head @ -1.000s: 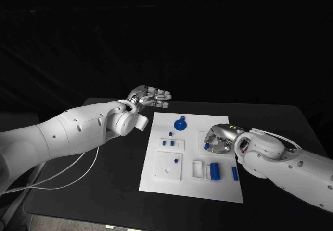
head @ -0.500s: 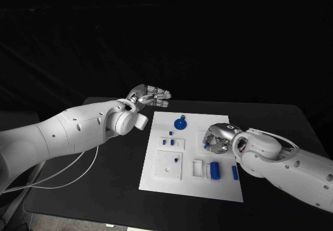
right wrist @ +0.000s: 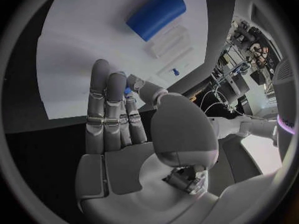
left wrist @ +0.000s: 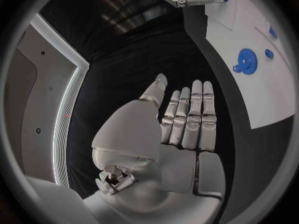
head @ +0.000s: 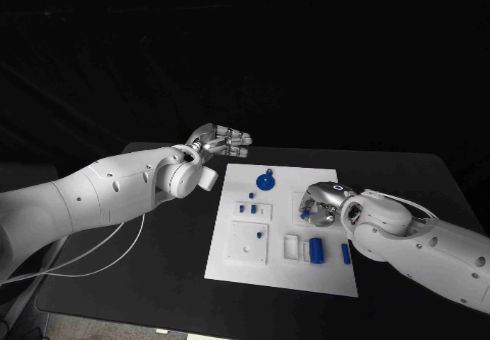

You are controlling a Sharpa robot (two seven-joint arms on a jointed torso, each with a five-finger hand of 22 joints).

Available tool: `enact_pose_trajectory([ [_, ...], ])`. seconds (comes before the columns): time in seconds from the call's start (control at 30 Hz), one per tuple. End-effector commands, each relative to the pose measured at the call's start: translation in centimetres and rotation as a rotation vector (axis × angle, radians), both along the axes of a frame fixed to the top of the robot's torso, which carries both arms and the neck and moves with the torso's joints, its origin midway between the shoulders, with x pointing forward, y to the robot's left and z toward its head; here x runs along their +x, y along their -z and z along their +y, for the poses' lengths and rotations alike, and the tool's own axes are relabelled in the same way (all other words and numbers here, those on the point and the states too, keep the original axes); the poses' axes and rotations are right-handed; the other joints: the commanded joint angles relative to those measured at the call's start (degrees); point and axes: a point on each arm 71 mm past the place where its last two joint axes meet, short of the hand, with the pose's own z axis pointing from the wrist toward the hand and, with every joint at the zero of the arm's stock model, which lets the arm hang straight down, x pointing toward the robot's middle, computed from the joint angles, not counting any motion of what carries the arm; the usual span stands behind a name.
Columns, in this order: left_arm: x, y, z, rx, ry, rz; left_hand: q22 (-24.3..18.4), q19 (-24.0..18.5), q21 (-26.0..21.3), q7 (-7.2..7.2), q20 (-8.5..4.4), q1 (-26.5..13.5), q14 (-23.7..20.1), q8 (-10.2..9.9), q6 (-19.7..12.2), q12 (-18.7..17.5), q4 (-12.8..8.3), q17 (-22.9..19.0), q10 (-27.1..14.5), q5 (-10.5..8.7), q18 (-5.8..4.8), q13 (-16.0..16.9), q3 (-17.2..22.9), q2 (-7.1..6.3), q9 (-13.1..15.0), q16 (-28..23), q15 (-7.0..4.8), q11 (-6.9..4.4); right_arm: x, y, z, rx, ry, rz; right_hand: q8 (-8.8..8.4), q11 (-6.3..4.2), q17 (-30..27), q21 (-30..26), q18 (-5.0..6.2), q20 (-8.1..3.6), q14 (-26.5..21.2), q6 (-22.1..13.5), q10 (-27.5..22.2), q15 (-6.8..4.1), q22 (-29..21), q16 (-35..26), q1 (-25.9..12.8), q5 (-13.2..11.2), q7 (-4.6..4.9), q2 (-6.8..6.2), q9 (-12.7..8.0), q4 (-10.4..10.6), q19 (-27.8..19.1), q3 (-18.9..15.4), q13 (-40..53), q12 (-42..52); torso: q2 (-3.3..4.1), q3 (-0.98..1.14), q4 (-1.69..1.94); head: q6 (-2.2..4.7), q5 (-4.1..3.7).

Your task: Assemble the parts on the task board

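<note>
Black table (head: 173,283) under a dark backdrop | white task board (head: 321,276) lies at its centre, small blue parts on it | left hand (head: 219,142) hovers off the board's far-left corner, fingers straight, holding nothing | right hand (head: 318,205) sits low over the board's right side, pinching a small blue part (right wrist: 127,90) | blue gear (head: 265,183) rests at the board's far end

Both arms wear smooth, rounded white shells dotted with small dark screw holes. The silver left hand (head: 217,142) and silver right hand (head: 318,207) have segmented metallic fingers (left wrist: 190,115). Thin white cables (head: 97,256) trail from the left arm; a white-lit ring marks the right wrist.
</note>
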Motion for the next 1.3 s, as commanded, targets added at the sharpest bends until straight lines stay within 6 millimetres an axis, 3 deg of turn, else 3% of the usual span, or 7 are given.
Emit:
enact_pose_trajectory([
  [0.03,-0.1,-0.1,-0.2,-0.005,0.021,-0.001,-0.02,0.23,0.35,-0.10,0.01,0.11,-0.10,0.04,-0.28,0.03,0.07,-0.01,-0.34,-0.23,-0.07,-0.01,-0.16,0.06,0.09,-0.10,-0.09,-0.14,0.0,0.1,0.0,-0.021,0.000,-0.028,0.40,-0.40,0.20,0.93,0.22,-0.52,0.06,1.07,1.63,-0.62,1.07,0.31,0.81,-0.15,-0.16,0.96,0.14,-0.72,-0.46,1.13,0.18,0.32,0.03,0.02,-0.01,-0.04,-0.01],
  [0.13,-0.1,-0.1,-0.2,-0.004,0.021,0.000,-0.02,0.22,0.34,-0.10,0.03,0.09,-0.14,0.04,-0.31,0.05,0.14,-0.01,-0.36,-0.28,-0.07,0.00,-0.19,0.07,0.09,-0.11,-0.08,-0.15,0.0,-0.1,0.0,-0.012,0.000,-0.046,0.33,-0.90,0.44,2.52,-0.59,-0.93,0.09,2.56,3.50,-0.92,2.88,0.19,0.61,-0.20,-0.58,1.43,0.20,-1.30,-1.16,1.67,0.20,0.28,0.01,0.03,-0.05,-0.04,-0.04],
  [0.33,-0.1,-0.1,-0.3,-0.004,0.023,0.001,-0.02,0.22,0.34,-0.10,0.03,0.09,-0.14,0.04,-0.31,0.05,0.14,-0.01,-0.36,-0.28,-0.07,0.00,-0.19,0.07,0.09,-0.11,-0.08,-0.15,0.1,-0.4,0.2,0.027,-0.002,-0.090,0.32,-1.48,0.88,3.90,-1.03,-1.41,0.38,3.65,5.41,-1.35,4.92,-0.07,-0.02,-0.14,-0.97,1.78,0.22,-1.70,-1.89,1.82,0.28,0.34,-0.02,0.03,-0.01,-0.03,-0.14],
  [0.6,0.0,-0.1,-0.2,-0.004,0.025,0.001,-0.02,0.22,0.34,-0.10,0.03,0.09,-0.14,0.04,-0.31,0.05,0.14,-0.01,-0.36,-0.28,-0.07,0.00,-0.19,0.07,0.09,-0.11,-0.08,-0.15,-0.1,-0.8,0.3,0.077,-0.007,-0.109,0.33,-1.65,1.46,4.18,-1.08,-1.66,0.57,4.16,5.95,-1.61,6.16,-0.36,-0.43,-0.13,-1.13,1.75,0.26,-1.80,-2.01,2.25,0.28,0.33,-0.02,0.02,0.02,-0.03,-0.14],
  [0.93,-0.1,-0.1,-0.4,-0.005,0.029,0.002,-0.03,0.24,0.34,-0.09,0.04,0.01,-0.13,0.04,-0.34,0.06,0.33,0.01,-0.39,-0.26,-0.05,0.00,-0.22,0.19,0.09,-0.09,-0.07,-0.14,-0.8,-2.7,0.2,0.137,-0.033,-0.109,0.32,-1.66,1.68,3.99,-1.06,-1.67,0.57,4.29,6.00,-1.64,6.59,-0.56,-0.61,-0.07,-1.15,1.63,0.27,-1.77,-2.09,2.56,0.29,0.34,-0.09,-0.10,-0.04,-0.13,0.50],
  [1.3,0.0,0.0,-0.5,-0.005,0.030,0.003,-0.03,0.24,0.34,-0.09,0.04,0.01,-0.13,0.04,-0.34,0.06,0.33,0.01,-0.39,-0.26,-0.05,0.00,-0.22,0.19,0.09,-0.09,-0.07,-0.14,-2.3,-4.2,2.8,0.175,-0.115,-0.103,0.31,-1.69,1.78,3.78,-1.04,-1.65,0.64,4.38,6.07,-1.65,6.82,-0.66,-0.70,-0.06,-1.17,1.65,0.28,-1.76,-1.98,2.45,0.30,0.35,-0.10,-0.01,-0.14,0.16,0.73],
])
